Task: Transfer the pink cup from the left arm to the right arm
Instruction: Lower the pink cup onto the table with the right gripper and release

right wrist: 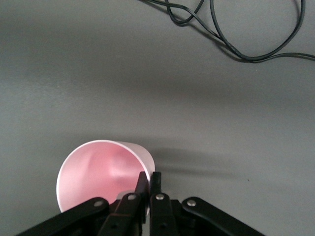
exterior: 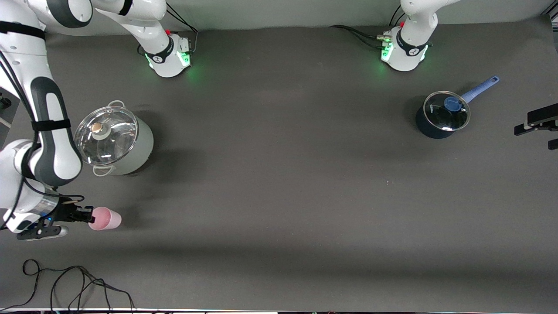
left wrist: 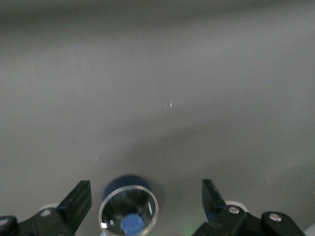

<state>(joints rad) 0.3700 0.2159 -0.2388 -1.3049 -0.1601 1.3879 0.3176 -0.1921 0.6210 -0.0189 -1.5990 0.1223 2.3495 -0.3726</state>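
Observation:
The pink cup (exterior: 107, 219) is a small pale-pink tumbler near the right arm's end of the table. It is tilted, with its mouth toward the right gripper. My right gripper (exterior: 87, 216) is shut on the cup's rim. In the right wrist view one finger is inside the cup (right wrist: 103, 177) and one is outside, and my right gripper (right wrist: 149, 178) pinches the wall. I cannot tell whether the cup touches the table. My left gripper (exterior: 538, 123) is moving, open and empty, at the left arm's end. In its own view my left gripper (left wrist: 146, 192) has its fingers spread wide.
A pale stockpot with a glass lid (exterior: 115, 141) stands close to the right arm's forearm. A dark blue saucepan with a glass lid and a blue handle (exterior: 442, 115) stands near the left gripper and also shows in the left wrist view (left wrist: 129, 209). Black cables (exterior: 78, 283) lie by the near edge.

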